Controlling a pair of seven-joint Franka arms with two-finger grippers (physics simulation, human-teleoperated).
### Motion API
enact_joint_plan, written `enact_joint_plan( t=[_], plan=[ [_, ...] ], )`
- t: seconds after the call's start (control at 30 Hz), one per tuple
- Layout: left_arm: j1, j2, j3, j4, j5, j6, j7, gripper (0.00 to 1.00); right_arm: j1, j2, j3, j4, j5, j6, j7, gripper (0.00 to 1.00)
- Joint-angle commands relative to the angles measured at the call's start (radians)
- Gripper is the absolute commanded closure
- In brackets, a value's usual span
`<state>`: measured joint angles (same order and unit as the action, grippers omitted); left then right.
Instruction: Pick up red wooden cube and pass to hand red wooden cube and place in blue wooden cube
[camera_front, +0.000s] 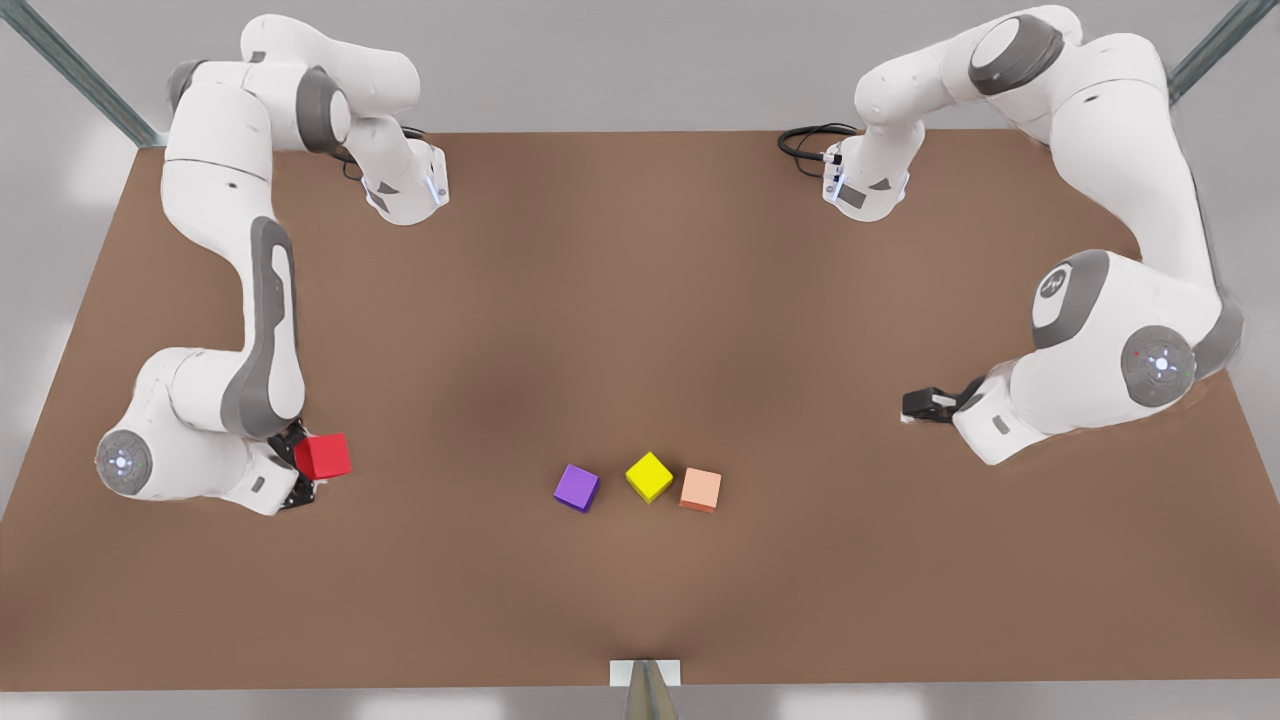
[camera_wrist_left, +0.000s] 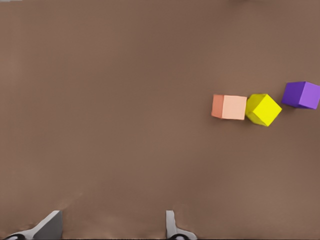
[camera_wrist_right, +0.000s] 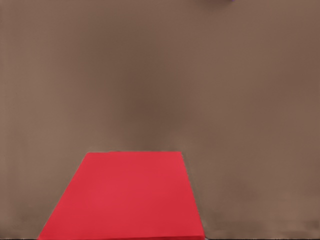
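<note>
So the right gripper (camera_front: 300, 470) is on the arm at the front view's left, low near the table (camera_front: 640, 330), w/ its black linkage fingers pinching the red wooden cube (camera_front: 323, 456). The cube sits right at the fingertips, sticking out toward the middle of the table, and it looks slightly lifted tbh, though I can't say for sure it's off the surface. In the right wrist view the red wooden cube (camera_wrist_right: 125, 197) is huge and close, brown tabletop behind it. The left gripper (camera_front: 925, 404) is on the arm at the front view's right, also low over the table, well apart from the cubes and holding nothing. In the left wrist view its two grey fingertips (camera_wrist_left: 50, 226) are spread wide w/ bare table between them, so that arm's just waiting. Near the front-middle of the table there's a row of 3 cubes: purple cube (camera_front: 576, 487), yellow cube (camera_front: 649, 476), peach-orange cube (camera_front: 700, 489). Yellow and peach are just beside each other, maybe touching; purple is a bit apart. Same trio in the left wrist view: peach-orange cube (camera_wrist_left: 229, 107), yellow cube (camera_wrist_left: 263, 109), purple cube (camera_wrist_left: 301, 94).
</note>
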<state>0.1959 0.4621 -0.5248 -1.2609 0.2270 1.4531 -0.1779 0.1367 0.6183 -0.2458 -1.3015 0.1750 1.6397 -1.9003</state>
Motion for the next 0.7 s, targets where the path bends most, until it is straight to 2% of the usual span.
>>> enact_joint_plan(
  t=[0.0,0.1,0.2,0.33,0.67],
  plan=[
    [-0.338,-0.316,0.535,-0.355,-0.251,0.143,0.075,0.00,0.006,-0.043,-0.030,-0.060,-0.210,-0.020,0.194,0.48],
    [-0.348,-0.255,0.536,-0.265,-0.250,0.033,0.086,0.00,0.004,-0.190,-0.044,-0.298,-0.324,0.226,0.224,0.49],
    [-0.346,-0.203,0.536,-0.265,-0.255,0.036,0.089,0.00,-0.002,-0.227,-0.072,-0.374,-0.385,0.350,0.222,0.49],
    [-0.346,-0.203,0.534,-0.238,-0.276,0.033,0.086,0.00,-0.023,-0.238,-0.092,-0.498,-0.388,0.560,0.221,0.48],
    [-0.345,-0.194,0.534,-0.238,-0.278,0.033,0.087,0.00,-0.063,-0.261,-0.089,-0.653,-0.376,0.601,0.216,0.48]
  ],
)
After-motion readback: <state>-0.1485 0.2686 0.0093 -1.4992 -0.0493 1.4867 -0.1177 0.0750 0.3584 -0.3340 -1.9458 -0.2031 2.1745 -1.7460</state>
